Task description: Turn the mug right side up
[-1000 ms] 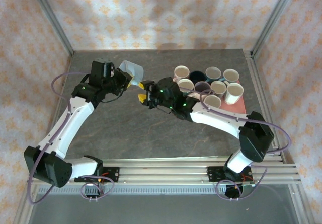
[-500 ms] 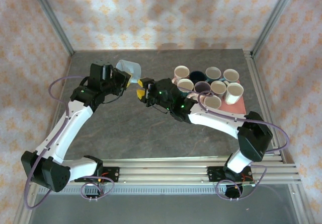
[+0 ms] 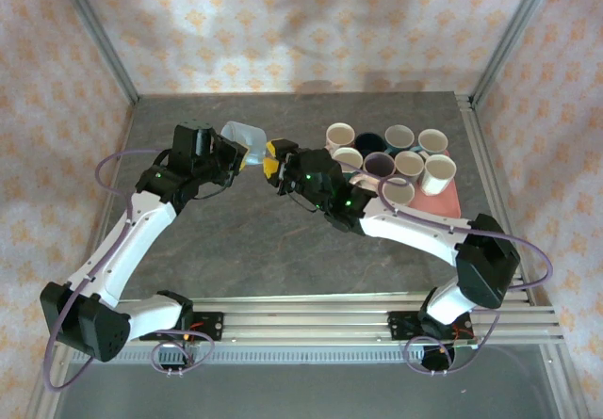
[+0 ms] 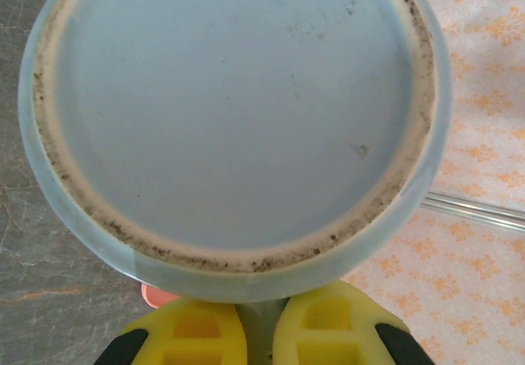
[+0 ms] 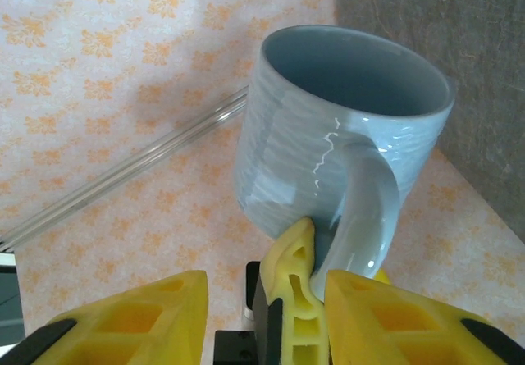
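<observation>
A light blue mug (image 3: 243,136) hangs tilted above the back of the table. My left gripper (image 3: 247,155) is shut on its handle. In the left wrist view the mug's base (image 4: 238,111) faces the camera, and a strip of handle sits between the yellow fingers of the left gripper (image 4: 258,320). My right gripper (image 3: 270,156) is right beside the mug. In the right wrist view the mug's mouth (image 5: 353,70) shows. The right gripper (image 5: 267,287) is open, its jaws either side of the handle (image 5: 365,209) and a left fingertip (image 5: 297,275).
A pink tray (image 3: 450,202) at the back right holds several upright mugs (image 3: 396,160). The dark grey table (image 3: 245,240) is walled by patterned panels, with a metal rail along the near edge (image 3: 311,320).
My right gripper has moved slightly up and to the right, to the mug's handle, its jaws slightly narrower. The left arm has kept the mug in about the same spot.
</observation>
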Robot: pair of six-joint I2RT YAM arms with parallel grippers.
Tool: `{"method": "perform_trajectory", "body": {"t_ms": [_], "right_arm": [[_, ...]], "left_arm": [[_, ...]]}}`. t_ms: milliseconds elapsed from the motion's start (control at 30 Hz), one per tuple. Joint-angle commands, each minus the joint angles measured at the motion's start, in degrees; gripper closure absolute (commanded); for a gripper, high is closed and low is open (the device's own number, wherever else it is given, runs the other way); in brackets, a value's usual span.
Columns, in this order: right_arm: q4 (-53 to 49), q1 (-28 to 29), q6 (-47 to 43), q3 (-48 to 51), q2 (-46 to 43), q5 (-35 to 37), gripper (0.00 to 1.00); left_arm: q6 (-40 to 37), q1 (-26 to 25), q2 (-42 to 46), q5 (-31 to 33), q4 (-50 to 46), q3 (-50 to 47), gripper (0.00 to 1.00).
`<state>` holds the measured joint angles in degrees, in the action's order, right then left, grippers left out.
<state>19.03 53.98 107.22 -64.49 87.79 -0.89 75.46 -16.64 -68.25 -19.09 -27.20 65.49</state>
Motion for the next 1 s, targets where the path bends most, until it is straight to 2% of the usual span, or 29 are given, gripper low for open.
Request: {"method": "perform_trajectory", "body": {"t_ms": [0,133,533,667,833,967], "right_arm": [[-3.60,1.50,3.16,-0.21,-1.93,0.92,0.56],[-4.12,1.75,5.06,-0.03,-1.12,-1.12,0.55],[-0.07,1.83,5.55,-1.90,2.92,-0.61,0.57],[1.18,1.83,5.56,-2.43,4.07,0.42,0.60],[4.15,1.79,5.55,-3.86,6.59,1.00,0.74],[4.85,1.83,5.02,-5.20,7.84,1.97,0.73]], "left_arm": [[0.08,-0.33,2.33,0.69,6.48,1.35,1.00],[0.30,-0.32,2.22,0.68,6.93,1.55,1.00],[1.65,-0.49,3.20,-0.96,5.91,2.79,1.00],[2.23,-0.67,4.36,-1.17,4.98,2.80,1.00],[3.51,-0.85,5.92,-1.66,4.40,1.92,1.00],[5.01,-0.85,6.69,-2.41,5.10,0.59,1.00]]}}
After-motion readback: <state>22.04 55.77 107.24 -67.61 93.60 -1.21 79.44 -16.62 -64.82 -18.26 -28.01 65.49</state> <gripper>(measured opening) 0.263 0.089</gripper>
